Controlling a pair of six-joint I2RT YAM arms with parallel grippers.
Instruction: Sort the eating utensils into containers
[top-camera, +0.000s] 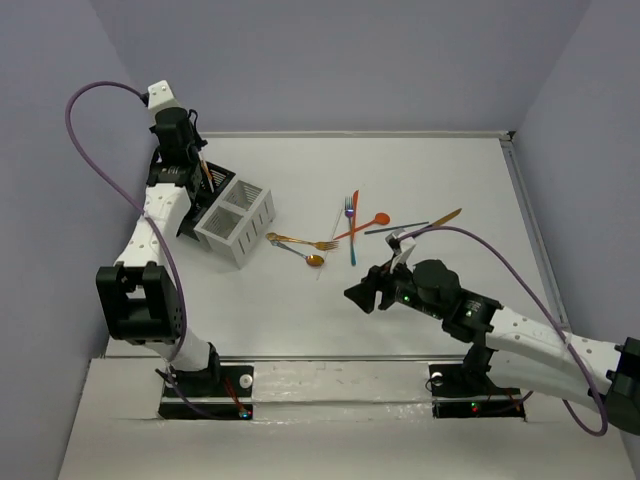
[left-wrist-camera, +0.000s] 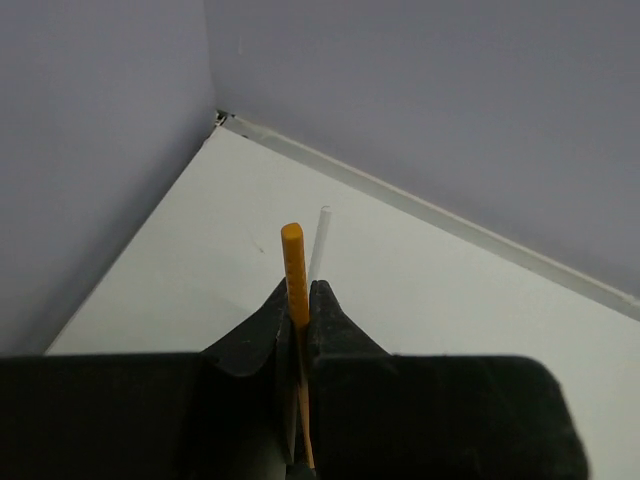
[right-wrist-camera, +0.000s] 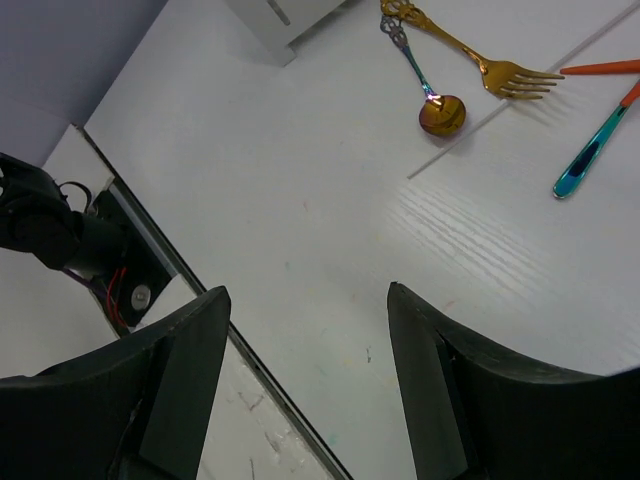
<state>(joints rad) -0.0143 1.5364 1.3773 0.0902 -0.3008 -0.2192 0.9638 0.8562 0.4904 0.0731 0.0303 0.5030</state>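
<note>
My left gripper (top-camera: 203, 172) is over the black caddy (top-camera: 197, 218) at the back left, shut on an orange stick (left-wrist-camera: 293, 262) that stands upright between its fingers (left-wrist-camera: 298, 290). A pale stick (left-wrist-camera: 320, 235) shows just behind it. The white caddy (top-camera: 238, 222) stands beside the black one. On the table's middle lie a gold fork (top-camera: 302, 241), a copper-bowled spoon (top-camera: 303, 256), a blue fork (top-camera: 348, 209), an orange-red and teal knife (top-camera: 354, 228), an orange-red spoon (top-camera: 372, 222), a dark green stick (top-camera: 397, 228) and a gold knife (top-camera: 441, 219). My right gripper (top-camera: 362, 292) is open and empty, near the spoon.
The right wrist view shows the open gripper (right-wrist-camera: 308, 295) above bare table, with the gold fork (right-wrist-camera: 470, 55), the spoon (right-wrist-camera: 441, 113), a teal handle (right-wrist-camera: 590, 152) and the white caddy's corner (right-wrist-camera: 290, 18) beyond. The table's near edge (right-wrist-camera: 200, 290) runs under the left finger. Walls bound the table.
</note>
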